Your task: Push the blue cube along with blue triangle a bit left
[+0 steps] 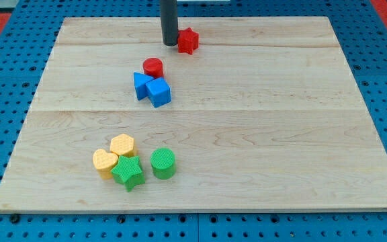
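Note:
The blue cube (159, 92) sits left of the board's middle, touching the blue triangle (141, 85) on its left. A red cylinder (153, 67) stands just above them, close to both. My tip (169, 44) is near the view's top, above and slightly right of the blue pair, well apart from them. It stands right next to the left side of a red star (188, 41).
A cluster sits at the lower left: a yellow heart (104, 160), a yellow hexagon (123, 145), a green star (128, 172) and a green cylinder (162, 163). The wooden board (281, 134) lies on a blue pegboard.

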Available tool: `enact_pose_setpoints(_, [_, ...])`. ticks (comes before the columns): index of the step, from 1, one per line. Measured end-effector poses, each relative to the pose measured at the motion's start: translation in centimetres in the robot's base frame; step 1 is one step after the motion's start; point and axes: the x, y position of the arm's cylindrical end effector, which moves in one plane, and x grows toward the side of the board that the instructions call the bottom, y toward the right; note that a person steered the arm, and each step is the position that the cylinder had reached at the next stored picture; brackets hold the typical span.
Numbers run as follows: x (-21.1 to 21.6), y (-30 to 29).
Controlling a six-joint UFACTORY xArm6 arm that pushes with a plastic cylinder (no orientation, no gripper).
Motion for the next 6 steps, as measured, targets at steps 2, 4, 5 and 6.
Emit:
enact_pose_setpoints(2, [2.4,3.8])
enact_pose_setpoints(4, [7.0,3.0])
enact_pose_setpoints(5, [12.2,3.2])
enact_pose_setpoints(6, [12.9,-1.4])
